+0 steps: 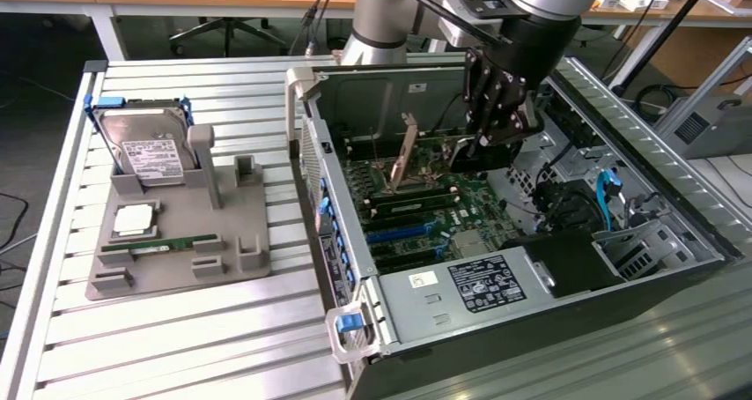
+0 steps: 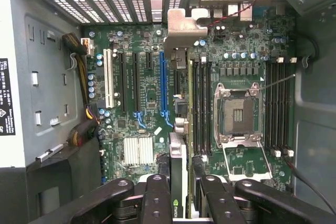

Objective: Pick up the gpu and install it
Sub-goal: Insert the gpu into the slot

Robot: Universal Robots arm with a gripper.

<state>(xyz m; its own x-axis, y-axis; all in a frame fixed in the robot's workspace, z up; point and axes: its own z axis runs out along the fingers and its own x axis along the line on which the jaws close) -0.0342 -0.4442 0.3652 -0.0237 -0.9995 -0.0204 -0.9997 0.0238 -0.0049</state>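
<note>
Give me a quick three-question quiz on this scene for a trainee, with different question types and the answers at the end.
1. True or false: the tool is shut on the gpu inside the open computer case.
2. What stands in the grey holder? A) hard drive B) fan C) keyboard
3. Fill in: in the exterior view, the holder sits on the case's ____ side.
Key: 1 true; 2 A; 3 left.
</note>
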